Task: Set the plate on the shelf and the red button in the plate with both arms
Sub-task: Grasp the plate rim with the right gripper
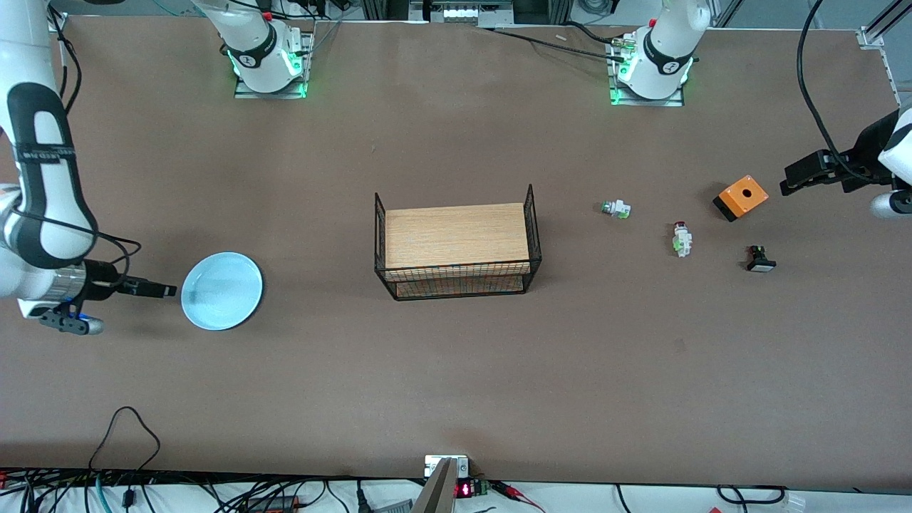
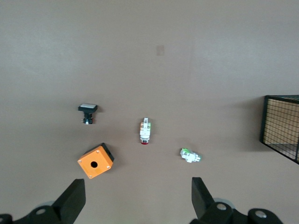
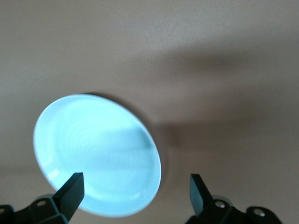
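The pale blue plate (image 1: 221,291) lies flat on the table toward the right arm's end; it also shows in the right wrist view (image 3: 96,154). My right gripper (image 1: 165,290) is open and empty, just beside the plate's rim; its midpoint in its own view (image 3: 135,193) sits over the plate's edge. The red button (image 1: 682,239), white with a red cap and green accent, lies on the table toward the left arm's end, and shows in the left wrist view (image 2: 145,131). My left gripper (image 1: 787,182) (image 2: 136,198) is open and empty in the air beside the orange box, apart from the button.
A wire rack (image 1: 456,242) with a wooden top stands mid-table. An orange box (image 1: 741,197), a white part with green and silver cap (image 1: 615,209) and a black button with white cap (image 1: 760,259) lie around the red button.
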Available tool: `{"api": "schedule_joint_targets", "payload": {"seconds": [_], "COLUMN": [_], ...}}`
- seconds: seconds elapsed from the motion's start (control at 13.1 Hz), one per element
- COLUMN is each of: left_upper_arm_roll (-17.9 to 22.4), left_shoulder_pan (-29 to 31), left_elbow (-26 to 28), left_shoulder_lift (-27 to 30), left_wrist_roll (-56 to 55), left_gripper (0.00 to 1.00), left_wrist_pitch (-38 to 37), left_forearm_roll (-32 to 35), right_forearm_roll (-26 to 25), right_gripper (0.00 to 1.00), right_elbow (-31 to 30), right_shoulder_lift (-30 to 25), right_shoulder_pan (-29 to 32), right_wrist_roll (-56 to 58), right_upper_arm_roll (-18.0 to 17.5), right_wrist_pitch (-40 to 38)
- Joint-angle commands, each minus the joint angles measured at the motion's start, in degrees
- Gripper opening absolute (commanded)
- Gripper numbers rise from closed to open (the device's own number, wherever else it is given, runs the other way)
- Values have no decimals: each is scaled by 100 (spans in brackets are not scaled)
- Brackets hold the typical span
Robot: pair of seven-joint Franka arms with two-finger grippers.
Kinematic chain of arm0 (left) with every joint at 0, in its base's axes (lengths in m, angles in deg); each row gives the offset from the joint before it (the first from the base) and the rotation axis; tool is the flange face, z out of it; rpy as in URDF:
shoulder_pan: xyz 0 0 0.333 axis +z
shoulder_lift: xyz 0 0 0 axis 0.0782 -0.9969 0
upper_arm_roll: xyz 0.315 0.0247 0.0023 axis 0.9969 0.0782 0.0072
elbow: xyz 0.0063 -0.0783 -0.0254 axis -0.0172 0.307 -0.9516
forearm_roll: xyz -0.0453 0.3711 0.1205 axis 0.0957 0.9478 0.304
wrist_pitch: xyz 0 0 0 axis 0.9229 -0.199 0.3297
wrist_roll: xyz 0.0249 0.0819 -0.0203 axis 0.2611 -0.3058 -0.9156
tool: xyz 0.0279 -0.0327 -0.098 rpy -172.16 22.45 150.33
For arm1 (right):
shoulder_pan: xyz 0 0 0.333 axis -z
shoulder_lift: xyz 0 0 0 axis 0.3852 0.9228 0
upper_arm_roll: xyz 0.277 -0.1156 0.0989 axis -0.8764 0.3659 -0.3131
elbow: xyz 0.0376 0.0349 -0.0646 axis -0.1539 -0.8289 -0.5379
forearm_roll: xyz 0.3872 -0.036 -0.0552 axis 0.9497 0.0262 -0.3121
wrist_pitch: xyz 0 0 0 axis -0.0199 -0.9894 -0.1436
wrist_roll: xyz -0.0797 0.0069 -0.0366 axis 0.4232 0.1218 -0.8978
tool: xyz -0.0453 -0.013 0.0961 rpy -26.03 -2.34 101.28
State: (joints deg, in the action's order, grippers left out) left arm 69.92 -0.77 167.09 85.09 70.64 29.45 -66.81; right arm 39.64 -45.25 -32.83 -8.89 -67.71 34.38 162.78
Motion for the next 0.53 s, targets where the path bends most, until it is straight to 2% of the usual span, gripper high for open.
{"api": "schedule_joint_targets", "payload": {"seconds": [0.0,0.23,0.46], "left_upper_arm_roll": [-55,-64,-55], "left_shoulder_pan": [-46,-55,-46], "left_elbow": [-84,-93,-93], "left_shoulder_lift": [-34,-34,-34], "left_wrist_roll": [68,68,68], "left_gripper": [100,100,100], "left_wrist_pitch": [-85,-94,-94], "left_forearm_roll": [297,298,289], "right_forearm_roll": [100,109,135], "right_gripper": [100,99,72], "right_elbow": [107,107,98], "right_shoulder_lift": [360,572,590], "right_shoulder_pan": [-93,-146,-137], "right_wrist_roll": [66,417,374], "right_upper_arm_roll": [-102,-102,-102], "right_wrist_pitch": [523,885,842]}}
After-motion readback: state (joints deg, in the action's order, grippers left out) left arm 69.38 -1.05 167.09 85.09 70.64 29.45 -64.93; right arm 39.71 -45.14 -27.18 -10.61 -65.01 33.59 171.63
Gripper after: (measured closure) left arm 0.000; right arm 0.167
